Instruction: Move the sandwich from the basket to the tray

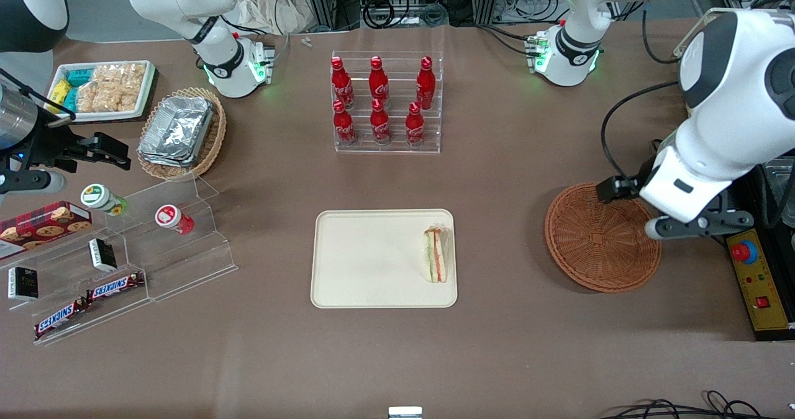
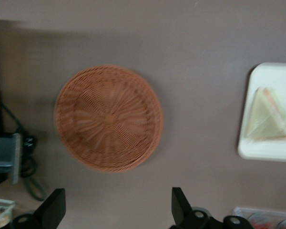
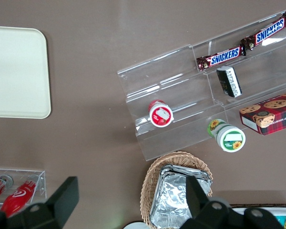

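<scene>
Sandwich (image 1: 436, 254) lies on the tray (image 1: 348, 282); basket (image 1: 601, 245) empty; the gripper (image 2: 117, 210) hangs above the basket, fingers apart, holding nothing; only retreat seems left.

Sandwich (image 1: 435, 254) on tray (image 1: 366, 257) — basket (image 1: 601, 238) empty

Sandwich (image 1: 435, 254): on the tray (image 1: 366, 264), at the tray end nearest the basket (image 1: 602, 237). Tray: mid-desk (image 1: 509, 158), nearer the front camera than the bottle rack (image 1: 387, 102). Basket: beside the tray, toward the working arm's end. Gripper (image 2: 117, 205): raised above the desk, apparently just off the basket's rim, jaws spread apart.
</scene>
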Controlling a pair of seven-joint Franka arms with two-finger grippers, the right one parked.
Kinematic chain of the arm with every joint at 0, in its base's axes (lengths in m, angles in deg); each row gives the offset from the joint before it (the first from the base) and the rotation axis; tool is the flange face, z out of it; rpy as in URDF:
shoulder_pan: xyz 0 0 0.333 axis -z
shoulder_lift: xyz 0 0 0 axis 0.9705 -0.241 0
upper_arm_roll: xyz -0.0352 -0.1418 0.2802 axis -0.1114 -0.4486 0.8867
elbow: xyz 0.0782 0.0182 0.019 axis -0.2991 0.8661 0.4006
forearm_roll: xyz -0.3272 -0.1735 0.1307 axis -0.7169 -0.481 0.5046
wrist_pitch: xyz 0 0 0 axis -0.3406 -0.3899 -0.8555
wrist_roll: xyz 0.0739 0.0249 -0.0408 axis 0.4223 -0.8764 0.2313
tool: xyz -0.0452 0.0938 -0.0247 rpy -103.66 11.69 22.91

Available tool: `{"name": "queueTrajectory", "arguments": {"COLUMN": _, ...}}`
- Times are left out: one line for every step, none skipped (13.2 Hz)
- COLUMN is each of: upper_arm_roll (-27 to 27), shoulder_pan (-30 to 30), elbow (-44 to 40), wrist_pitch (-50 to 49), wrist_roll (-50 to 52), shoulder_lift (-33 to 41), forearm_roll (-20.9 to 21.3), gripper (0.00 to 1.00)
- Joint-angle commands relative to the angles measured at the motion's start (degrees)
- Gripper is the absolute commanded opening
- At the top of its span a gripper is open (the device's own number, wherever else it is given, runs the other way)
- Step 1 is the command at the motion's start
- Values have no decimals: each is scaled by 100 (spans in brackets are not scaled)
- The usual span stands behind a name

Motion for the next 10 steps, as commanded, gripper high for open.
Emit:
{"name": "queueTrajectory", "arguments": {"upper_arm_roll": 392, "shoulder_pan": 53, "elbow": 1217, "wrist_pitch": 337, "wrist_roll": -994, "shoulder_lift": 925, "forearm_roll": -108, "gripper": 100}}
{"name": "queueTrajectory", "arguments": {"upper_arm_roll": 541, "shoulder_pan": 52, "elbow": 1228, "wrist_pitch": 295, "wrist_roll": -1302, "shoulder_lift": 1014, "forearm_roll": -247, "gripper": 100}}
{"name": "queueTrajectory", "arguments": {"upper_arm_roll": 708, "shoulder_pan": 52, "elbow": 1193, "wrist_pitch": 216, "wrist_roll": -1453, "shoulder_lift": 1024, "forearm_roll": -457, "gripper": 100}}
{"name": "queueTrajectory", "arguments": {"upper_arm_roll": 814, "shoulder_pan": 52, "elbow": 1062, "wrist_pitch": 76, "wrist_roll": -1463, "shoulder_lift": 1015, "forearm_roll": -512, "gripper": 100}}
{"name": "queueTrajectory", "arguments": {"upper_arm_roll": 919, "shoulder_pan": 44, "elbow": 930, "wrist_pitch": -21, "wrist_roll": -1498, "shoulder_lift": 989, "forearm_roll": -512, "gripper": 100}}
{"name": "queueTrajectory", "arguments": {"upper_arm_roll": 1051, "shoulder_pan": 44, "elbow": 772, "wrist_pitch": -31, "wrist_roll": -1516, "shoulder_lift": 936, "forearm_roll": -512, "gripper": 100}}
{"name": "queueTrajectory", "arguments": {"upper_arm_roll": 1148, "shoulder_pan": 52, "elbow": 658, "wrist_pitch": -48, "wrist_roll": -1507, "shoulder_lift": 840, "forearm_roll": -512, "gripper": 100}}
{"name": "queueTrajectory", "arguments": {"upper_arm_roll": 1201, "shoulder_pan": 44, "elbow": 630, "wrist_pitch": -40, "wrist_roll": -1499, "shoulder_lift": 822, "forearm_roll": -512, "gripper": 100}}
{"name": "queueTrajectory", "arguments": {"upper_arm_roll": 1341, "shoulder_pan": 52, "elbow": 656, "wrist_pitch": -31, "wrist_roll": -1525, "shoulder_lift": 822, "forearm_roll": -512, "gripper": 100}}
{"name": "queueTrajectory", "arguments": {"upper_arm_roll": 1464, "shoulder_pan": 52, "elbow": 656, "wrist_pitch": 4, "wrist_roll": -1655, "shoulder_lift": 813, "forearm_roll": -521, "gripper": 100}}
